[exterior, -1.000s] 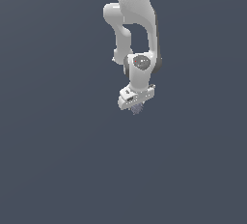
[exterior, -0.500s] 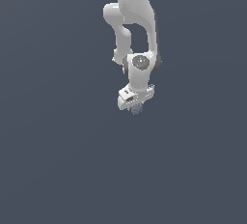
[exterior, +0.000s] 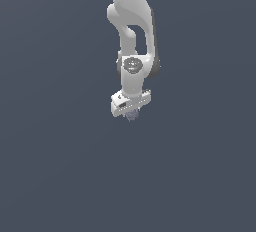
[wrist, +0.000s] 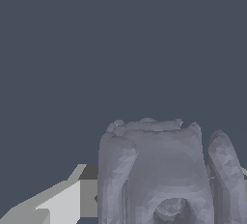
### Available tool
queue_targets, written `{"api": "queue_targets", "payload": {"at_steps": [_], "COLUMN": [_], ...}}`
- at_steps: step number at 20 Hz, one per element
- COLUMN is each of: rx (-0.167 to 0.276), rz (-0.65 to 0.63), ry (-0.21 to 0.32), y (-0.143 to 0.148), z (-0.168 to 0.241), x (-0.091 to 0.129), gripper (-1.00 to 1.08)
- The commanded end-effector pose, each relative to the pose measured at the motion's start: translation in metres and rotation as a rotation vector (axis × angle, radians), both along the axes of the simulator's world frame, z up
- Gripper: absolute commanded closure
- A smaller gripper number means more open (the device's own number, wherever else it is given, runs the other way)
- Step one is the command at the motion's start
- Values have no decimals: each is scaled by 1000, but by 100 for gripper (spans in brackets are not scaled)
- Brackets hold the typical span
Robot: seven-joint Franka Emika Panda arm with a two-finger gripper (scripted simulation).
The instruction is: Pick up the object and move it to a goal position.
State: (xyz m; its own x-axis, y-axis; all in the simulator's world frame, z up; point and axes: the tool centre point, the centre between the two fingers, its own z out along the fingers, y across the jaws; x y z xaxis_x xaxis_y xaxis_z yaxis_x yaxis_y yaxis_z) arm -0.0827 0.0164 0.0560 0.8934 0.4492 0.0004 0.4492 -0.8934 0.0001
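The white arm hangs down in the middle of the exterior view, and its gripper [exterior: 131,113] points downward. A small grey-blue spiky object [exterior: 132,116] pokes out just below the gripper's hand. In the wrist view the object [wrist: 154,170] fills the lower middle and right as a rough, lumpy grey-blue mass. One white finger [wrist: 62,199] with a dark pad presses against its side. The other finger is hidden behind the object. The gripper is shut on the object.
A plain dark grey-blue surface fills both views. No other objects, containers or edges show around the arm.
The arm's lower part and the gripper have turned slightly and shifted a little toward the exterior view's left and down. The object stays held in the gripper.
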Motion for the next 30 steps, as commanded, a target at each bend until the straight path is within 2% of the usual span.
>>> {"api": "queue_targets", "payload": {"at_steps": [1, 17, 24, 30], "rx": [0, 1, 0, 0], "rz": [-1, 0, 1, 1], "ry": [0, 0, 0, 0], "y": [-21, -171, -218, -243], "z": [6, 49, 63, 70], "x": [10, 88, 114, 129], "gripper": [108, 108, 108, 108]}}
